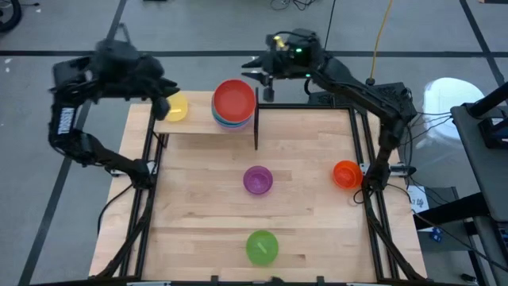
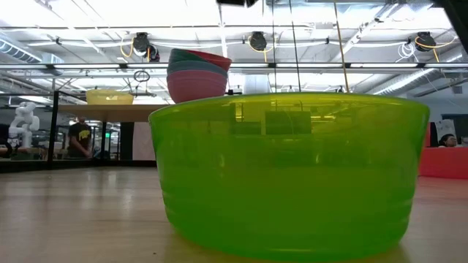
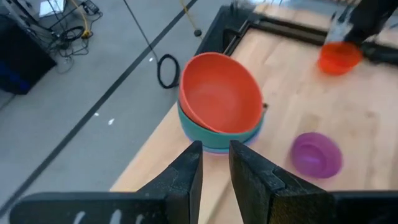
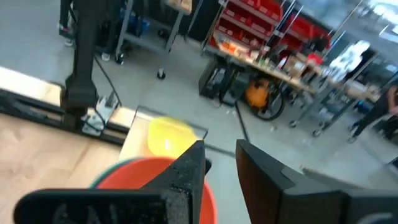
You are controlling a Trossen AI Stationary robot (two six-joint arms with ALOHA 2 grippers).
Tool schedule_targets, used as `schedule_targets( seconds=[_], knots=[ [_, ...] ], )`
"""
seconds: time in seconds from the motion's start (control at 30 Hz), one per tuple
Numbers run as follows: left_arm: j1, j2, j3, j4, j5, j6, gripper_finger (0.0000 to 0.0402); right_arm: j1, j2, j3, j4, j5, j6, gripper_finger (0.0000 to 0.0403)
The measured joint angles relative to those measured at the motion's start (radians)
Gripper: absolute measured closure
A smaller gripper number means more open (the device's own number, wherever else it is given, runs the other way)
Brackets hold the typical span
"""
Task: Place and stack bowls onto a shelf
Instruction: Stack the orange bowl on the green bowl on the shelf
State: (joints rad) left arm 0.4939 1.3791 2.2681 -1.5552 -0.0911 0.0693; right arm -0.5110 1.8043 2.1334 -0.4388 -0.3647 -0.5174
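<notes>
Four large bowls already sat nested on the shelf [image 1: 208, 121], the red bowl [image 1: 234, 99] uppermost, and the yellow bowl [image 1: 176, 106] rested just beside that stack at about nine o'clock from it. The left gripper [image 1: 161, 89] hovered by the yellow one with nothing between its fingers, which stood only slightly parted in its own wrist view [image 3: 214, 165]; the right gripper [image 1: 263, 79], likewise empty and narrowly parted, hung at roughly two o'clock from the stack. The step in hand appeared to be reaching for the red bowl on top of the stack with the left gripper; the purple bowl [image 1: 257, 180] lay at six o'clock from the stack, near the table's centre. To do it well, an arm would have to spread its fingers wider, straddle one wall of the rim and pinch there, then lift clear of the shelf's black posts. The orange bowl [image 1: 346, 174] lay at the table's three o'clock edge, close to the right arm's base, and the green bowl [image 1: 262, 246] at six o'clock. Only the overhead camera showed all the small bowls together. The table-level camera was almost filled by the green bowl [image 2: 289, 172], yet it alone revealed the stack's layered rims in profile above the shelf. The left wrist camera showed the red bowl [image 3: 221, 101] sitting tilted in the teal one.
</notes>
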Motion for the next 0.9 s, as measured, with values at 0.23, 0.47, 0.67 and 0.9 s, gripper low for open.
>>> schedule_targets(
  seconds=[0.23,0.47,0.67,0.9],
  knots=[
    [0.0,0.128,0.0,0.153,-0.009,0.127,0.0316,-0.002,-0.124,0.0,-0.046,0.058,0.009,0.0318],
    [0.0,0.278,0.0,0.33,-0.008,0.22,0.0316,-0.002,-0.198,0.0,-0.165,0.254,-0.048,0.0318],
    [0.015,0.401,-0.001,0.407,-0.007,0.259,0.0316,-0.003,-0.236,0.0,-0.252,0.318,-0.064,0.0319],
    [0.055,0.494,-0.001,0.494,-0.006,0.269,0.0316,-0.004,-0.251,0.0,-0.302,0.318,-0.075,0.0319]
  ],
)
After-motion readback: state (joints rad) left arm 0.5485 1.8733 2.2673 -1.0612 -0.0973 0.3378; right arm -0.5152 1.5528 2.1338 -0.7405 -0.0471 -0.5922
